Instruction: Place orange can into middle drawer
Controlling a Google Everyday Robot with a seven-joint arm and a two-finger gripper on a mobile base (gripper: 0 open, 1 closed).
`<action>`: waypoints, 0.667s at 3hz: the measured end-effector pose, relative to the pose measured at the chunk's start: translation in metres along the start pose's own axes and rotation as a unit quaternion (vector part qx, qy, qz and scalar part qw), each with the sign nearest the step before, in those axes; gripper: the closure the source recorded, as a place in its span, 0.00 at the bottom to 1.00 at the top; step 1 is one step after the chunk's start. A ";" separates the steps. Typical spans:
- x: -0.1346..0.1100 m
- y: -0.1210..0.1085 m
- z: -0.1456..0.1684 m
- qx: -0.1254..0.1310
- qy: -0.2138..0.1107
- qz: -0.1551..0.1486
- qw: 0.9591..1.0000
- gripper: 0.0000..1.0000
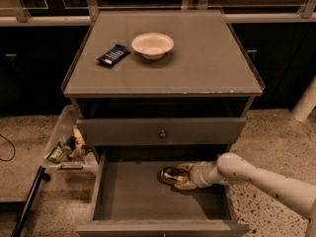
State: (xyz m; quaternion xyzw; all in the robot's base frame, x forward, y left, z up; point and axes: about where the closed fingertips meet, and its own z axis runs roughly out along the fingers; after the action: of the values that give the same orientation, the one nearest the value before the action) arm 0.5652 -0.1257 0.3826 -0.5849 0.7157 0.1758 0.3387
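The middle drawer (128, 199) stands pulled open at the bottom of the view, showing a broad flat grey floor. My gripper (178, 177) reaches in from the right on a white arm and is low inside the drawer, near its back right. It is shut on the orange can (170, 175), which lies on its side with its shiny end pointing left, at or just above the drawer floor.
A white bowl (152, 45) and a dark blue snack packet (113, 55) lie on the cabinet top. A grey drawer front with a small knob (162, 133) is above the open drawer. A clear bin of packets (67, 149) stands at the left on the speckled floor.
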 end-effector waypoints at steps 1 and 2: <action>0.000 0.000 0.000 0.000 0.000 0.000 1.000 0.81; 0.000 0.000 0.000 0.000 0.000 0.000 1.000 0.57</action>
State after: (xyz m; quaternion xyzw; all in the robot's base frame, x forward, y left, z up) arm 0.5652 -0.1257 0.3825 -0.5849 0.7157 0.1758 0.3387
